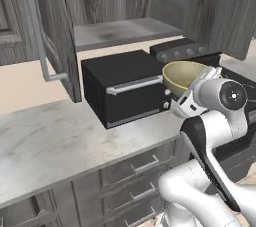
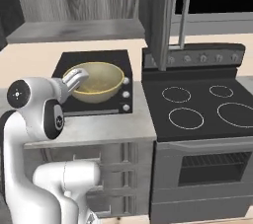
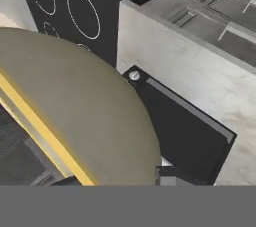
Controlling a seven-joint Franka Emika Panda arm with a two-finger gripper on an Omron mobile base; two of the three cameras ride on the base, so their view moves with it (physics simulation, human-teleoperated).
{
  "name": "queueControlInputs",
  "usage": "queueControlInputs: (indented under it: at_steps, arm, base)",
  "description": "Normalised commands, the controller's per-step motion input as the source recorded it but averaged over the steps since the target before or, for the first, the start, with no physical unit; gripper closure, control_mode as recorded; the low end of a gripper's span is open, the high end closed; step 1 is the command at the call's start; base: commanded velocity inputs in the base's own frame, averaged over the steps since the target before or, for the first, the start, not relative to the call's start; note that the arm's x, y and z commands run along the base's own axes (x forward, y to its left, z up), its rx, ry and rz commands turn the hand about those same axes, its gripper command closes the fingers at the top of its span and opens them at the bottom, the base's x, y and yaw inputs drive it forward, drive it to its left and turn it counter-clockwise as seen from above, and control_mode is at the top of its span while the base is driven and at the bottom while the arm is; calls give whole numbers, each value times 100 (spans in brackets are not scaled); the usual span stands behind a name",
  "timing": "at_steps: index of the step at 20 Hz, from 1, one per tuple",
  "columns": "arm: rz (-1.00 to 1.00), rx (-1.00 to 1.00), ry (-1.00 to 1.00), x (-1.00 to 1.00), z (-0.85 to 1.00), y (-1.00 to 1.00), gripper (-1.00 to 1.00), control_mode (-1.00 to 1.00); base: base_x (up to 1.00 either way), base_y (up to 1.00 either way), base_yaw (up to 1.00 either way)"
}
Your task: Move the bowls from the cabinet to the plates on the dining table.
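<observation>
Nearest the lens, lower left of the hand view: a tan bowl [image 3: 65, 116], rim pinched in the part-closed end effector [image 2: 79, 79], carried above the black toaster oven [image 1: 125, 93] on the counter [image 1: 45, 141]. Out of the open cabinet [image 1: 120, 31] at frame top. Judged early: no plate or dining table reached yet, other bowl unaccounted for.

Two base views flanking the toaster oven [image 1: 127, 91]; hand view downward, close.
</observation>
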Motion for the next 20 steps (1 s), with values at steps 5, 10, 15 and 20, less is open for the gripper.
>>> queueControlInputs:
  at_steps: [5,10,15,20]
  arm:
    - [0,0,0,0,0,0,100,100]
    - [0,0,0,0,0,0,100,100]
    - [0,0,0,0,0,0,100,100]
    - [0,0,0,0,0,0,100,100]
  base:
    - [-87,0,0]
    - [-59,0,-2]
    - [-7,0,-38]
    - [0,0,-56]
